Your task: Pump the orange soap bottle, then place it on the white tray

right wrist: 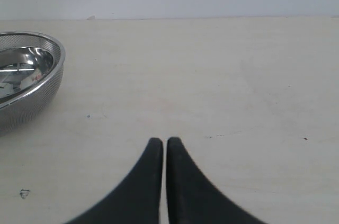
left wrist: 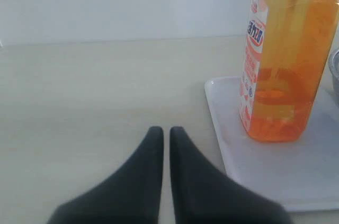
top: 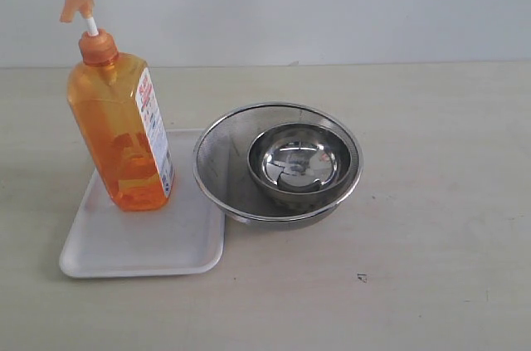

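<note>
The orange soap bottle stands upright on the far part of the white tray, its orange pump head raised on the white stem. Neither arm shows in the exterior view. The left wrist view has the bottle on the tray, off to one side of my left gripper, which is shut with nothing in it and apart from both. My right gripper is shut too, empty, over bare table.
A steel mesh bowl holding a smaller steel bowl sits right beside the tray, touching its right edge. The mesh bowl also shows in the right wrist view. A small dark speck marks the table.
</note>
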